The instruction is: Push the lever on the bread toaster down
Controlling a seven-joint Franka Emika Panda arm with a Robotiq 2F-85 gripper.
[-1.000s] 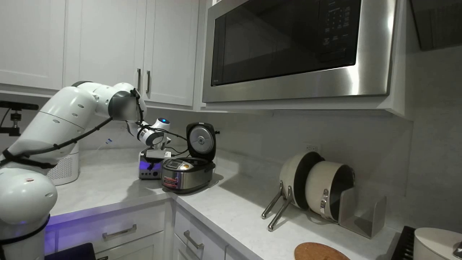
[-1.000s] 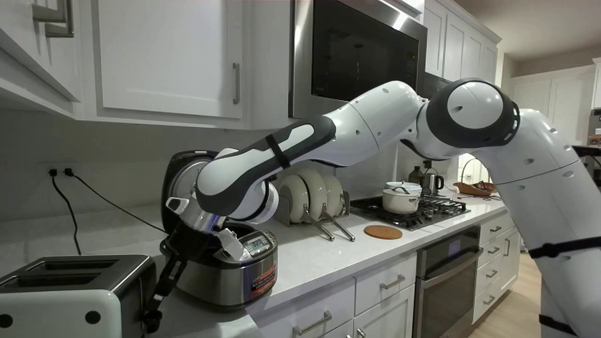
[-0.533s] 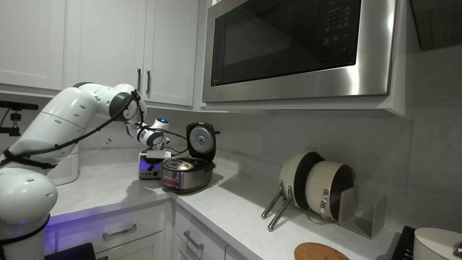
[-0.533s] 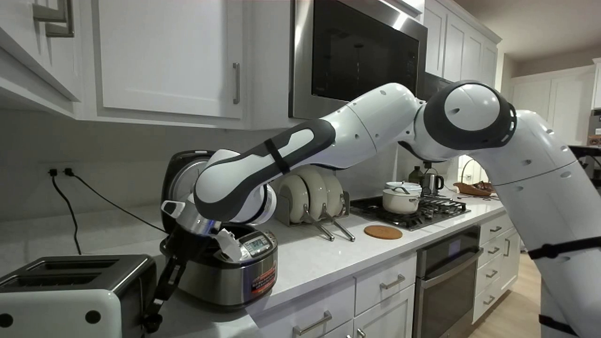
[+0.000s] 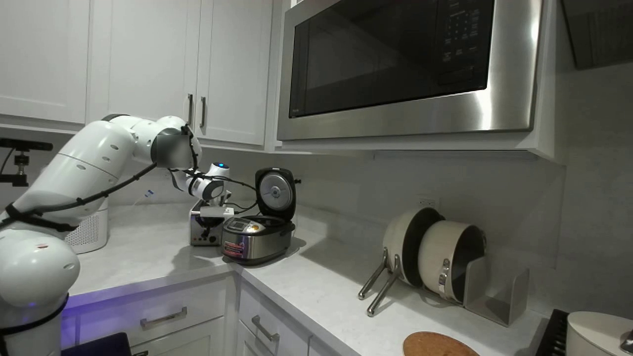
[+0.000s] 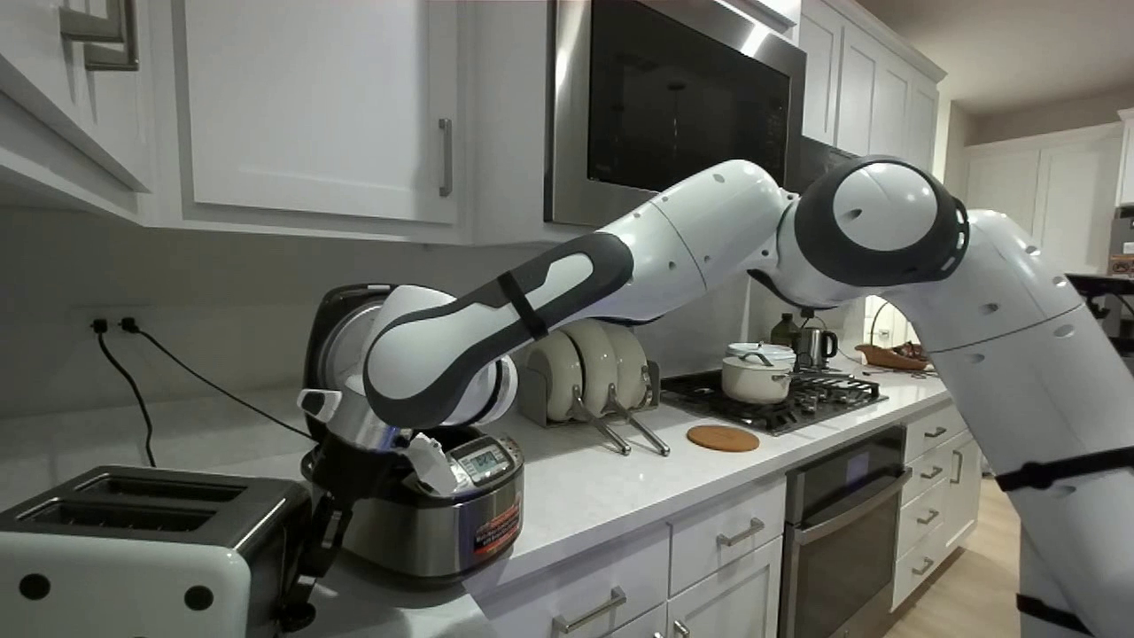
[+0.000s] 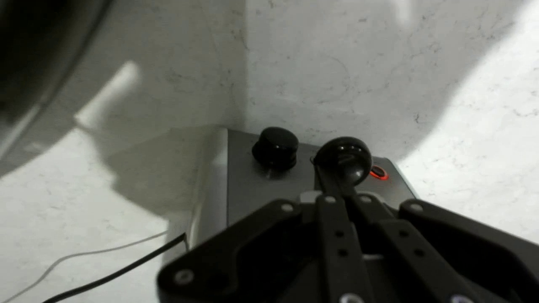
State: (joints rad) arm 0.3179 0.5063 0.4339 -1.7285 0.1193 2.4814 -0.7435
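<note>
Jaws together against the lever (image 7: 347,151) of the toaster (image 6: 151,567), presumably to press it rather than grip it; the red-lit button (image 7: 379,172) suggests it is down.

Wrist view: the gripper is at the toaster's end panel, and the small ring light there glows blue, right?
Not blue: the wrist view shows the small ring light glowing red. The rest is right: the gripper is at the toaster's end panel.
</note>
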